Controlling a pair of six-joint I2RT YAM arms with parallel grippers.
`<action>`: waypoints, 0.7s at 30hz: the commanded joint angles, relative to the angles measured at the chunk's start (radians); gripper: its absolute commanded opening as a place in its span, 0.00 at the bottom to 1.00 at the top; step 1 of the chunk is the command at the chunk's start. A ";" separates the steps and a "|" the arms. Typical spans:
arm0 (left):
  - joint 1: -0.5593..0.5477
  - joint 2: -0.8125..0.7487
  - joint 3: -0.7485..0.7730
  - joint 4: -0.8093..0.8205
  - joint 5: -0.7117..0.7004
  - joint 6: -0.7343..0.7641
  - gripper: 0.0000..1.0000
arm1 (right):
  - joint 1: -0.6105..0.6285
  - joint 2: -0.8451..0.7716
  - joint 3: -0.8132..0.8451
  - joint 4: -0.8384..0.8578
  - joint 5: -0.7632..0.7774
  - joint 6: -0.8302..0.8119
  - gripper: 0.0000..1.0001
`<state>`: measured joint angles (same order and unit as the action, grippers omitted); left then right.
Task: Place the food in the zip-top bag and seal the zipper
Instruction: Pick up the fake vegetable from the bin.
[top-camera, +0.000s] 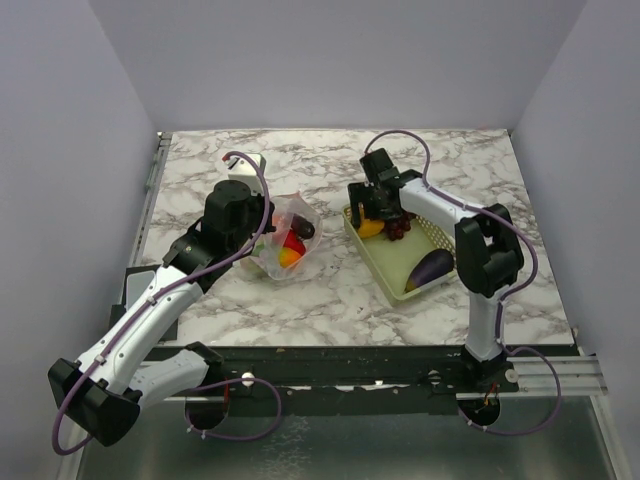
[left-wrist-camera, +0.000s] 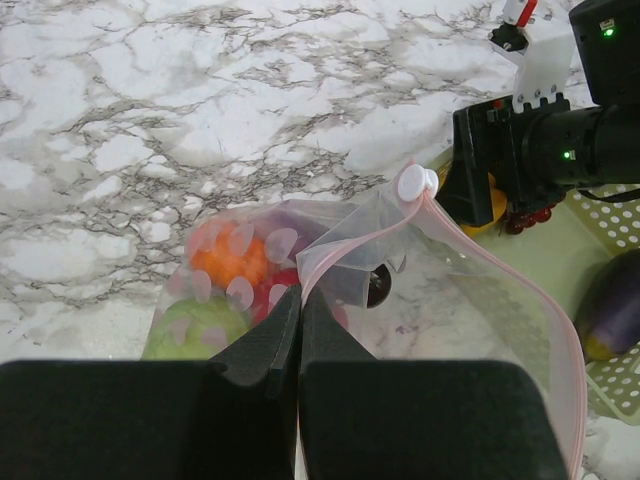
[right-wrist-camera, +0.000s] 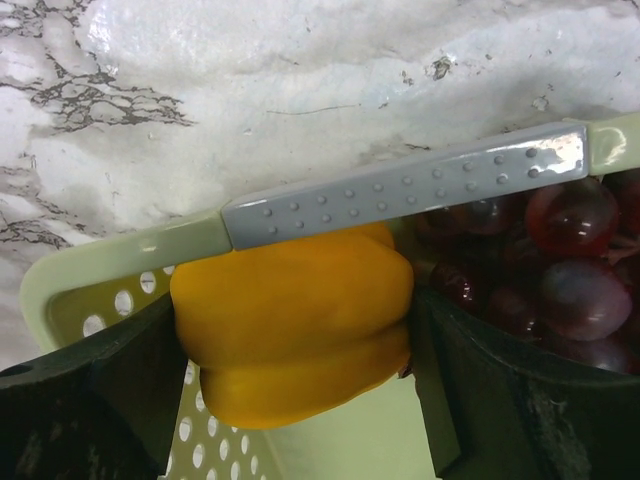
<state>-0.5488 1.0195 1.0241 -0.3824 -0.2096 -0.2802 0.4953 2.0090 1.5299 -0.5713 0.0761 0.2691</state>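
The clear zip-top bag (top-camera: 287, 243) lies left of centre, and my left gripper (left-wrist-camera: 299, 300) is shut on its pinkish zipper (left-wrist-camera: 500, 262) edge, holding the mouth up. Orange (left-wrist-camera: 228, 258), green (left-wrist-camera: 195, 325) and red (left-wrist-camera: 280, 292) food shows inside the bag. A white slider (left-wrist-camera: 415, 182) sits at the zipper's far end. My right gripper (right-wrist-camera: 295, 350) reaches down into the yellow-green basket (top-camera: 385, 275), its fingers pressed against both sides of the yellow pepper (right-wrist-camera: 295, 320). Dark red grapes (right-wrist-camera: 560, 260) lie right beside it. The purple eggplant (top-camera: 432, 265) rests at the basket's near end.
The basket's grey handle (right-wrist-camera: 400, 185) runs just above the pepper along the far rim. Marble tabletop (top-camera: 330, 160) extends behind both arms. White walls enclose the table at the left, right and back.
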 joint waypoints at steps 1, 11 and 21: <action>0.007 0.004 -0.007 0.022 0.020 -0.004 0.01 | -0.004 -0.053 -0.038 -0.037 0.016 0.006 0.51; 0.008 0.005 -0.008 0.023 0.024 -0.006 0.01 | -0.004 -0.216 -0.098 -0.044 0.071 0.028 0.43; 0.009 0.011 -0.007 0.023 0.028 -0.007 0.01 | 0.000 -0.392 -0.118 -0.058 0.010 0.025 0.40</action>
<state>-0.5449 1.0260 1.0241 -0.3828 -0.2043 -0.2810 0.4953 1.7027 1.4311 -0.6086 0.1181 0.2909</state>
